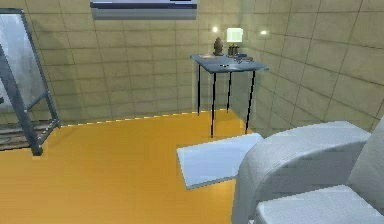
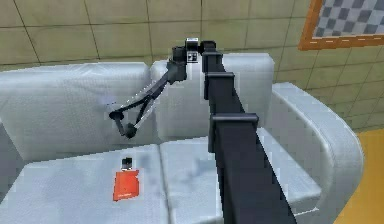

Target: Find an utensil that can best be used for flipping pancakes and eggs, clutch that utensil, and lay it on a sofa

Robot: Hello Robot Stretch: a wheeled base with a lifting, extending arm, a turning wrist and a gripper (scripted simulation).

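Sofa seat point(image 2: 55, 190) carries the red utensil point(image 2: 125, 184), lying flat where the task wants it. Your tool point(image 2: 122, 128) shows near it against the backrest point(image 2: 60, 100); whether it holds anything you cannot tell.

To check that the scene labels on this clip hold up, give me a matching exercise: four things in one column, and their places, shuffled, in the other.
Things
1. lamp
2. red flat thing
3. framed picture
4. pale mat

Places
A. on the orange floor, next to the sofa
B. on the sofa's seat cushion
C. on the black-legged side table
D. on the tiled wall, at the arm side view's upper right

Pairs: 1-C, 2-B, 3-D, 4-A
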